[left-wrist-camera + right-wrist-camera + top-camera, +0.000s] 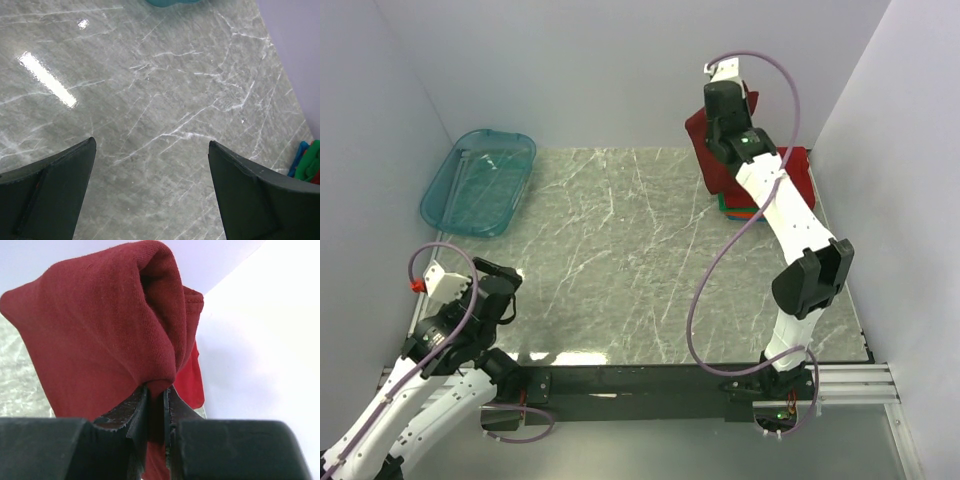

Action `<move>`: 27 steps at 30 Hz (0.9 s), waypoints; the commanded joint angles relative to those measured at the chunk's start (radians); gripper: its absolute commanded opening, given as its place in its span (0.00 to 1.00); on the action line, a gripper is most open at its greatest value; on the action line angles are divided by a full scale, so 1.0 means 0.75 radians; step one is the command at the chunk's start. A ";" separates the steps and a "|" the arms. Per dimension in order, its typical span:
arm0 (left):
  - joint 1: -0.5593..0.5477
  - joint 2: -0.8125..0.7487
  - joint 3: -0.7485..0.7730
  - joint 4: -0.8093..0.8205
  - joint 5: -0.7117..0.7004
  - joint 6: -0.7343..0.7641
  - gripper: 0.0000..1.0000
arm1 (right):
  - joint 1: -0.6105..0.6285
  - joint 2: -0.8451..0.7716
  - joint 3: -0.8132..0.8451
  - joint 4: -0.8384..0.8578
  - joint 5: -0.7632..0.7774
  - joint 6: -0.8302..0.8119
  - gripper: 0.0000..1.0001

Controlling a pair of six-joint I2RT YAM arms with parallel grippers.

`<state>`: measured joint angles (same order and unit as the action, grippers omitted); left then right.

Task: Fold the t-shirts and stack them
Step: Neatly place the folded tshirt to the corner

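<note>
My right gripper (156,397) is shut on a fold of the dark maroon t-shirt (100,335), which bunches up over the fingers. In the top view that maroon t-shirt (701,127) hangs lifted at the far right, near the back wall, above a stack of folded t-shirts (798,168) with red on top and green and orange edges showing. A bright red t-shirt (192,377) shows behind the maroon one. My left gripper (150,165) is open over bare marble at the near left, holding nothing. Blue and green cloth edges (307,160) show at the far right of the left wrist view.
A translucent teal plastic tub (480,180) sits at the far left of the marble table (620,250). White walls enclose the left, back and right sides. The right arm (790,215) stretches over the table's right side.
</note>
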<state>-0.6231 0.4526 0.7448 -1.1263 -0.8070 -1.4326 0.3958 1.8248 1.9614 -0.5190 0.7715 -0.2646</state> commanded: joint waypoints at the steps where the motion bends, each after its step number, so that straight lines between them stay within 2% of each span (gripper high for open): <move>1: 0.005 -0.029 0.015 0.039 -0.024 0.035 0.99 | -0.023 -0.071 0.093 -0.067 -0.031 0.040 0.00; 10: 0.005 -0.008 0.021 0.045 -0.026 0.031 0.99 | -0.151 -0.012 0.074 -0.071 -0.143 0.111 0.00; 17: 0.007 0.055 0.023 0.072 -0.030 0.031 1.00 | -0.292 0.129 0.119 -0.046 -0.235 0.175 0.00; 22: 0.007 0.094 0.042 0.078 -0.037 0.027 1.00 | -0.403 0.240 0.213 -0.104 -0.353 0.301 0.00; 27: 0.007 0.116 0.046 0.101 -0.039 0.033 0.99 | -0.495 0.320 0.218 -0.140 -0.458 0.444 0.00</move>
<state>-0.6228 0.5297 0.7448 -1.0870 -0.8104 -1.4261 0.0589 2.0621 2.0632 -0.6212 0.4934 -0.0299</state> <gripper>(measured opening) 0.995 0.179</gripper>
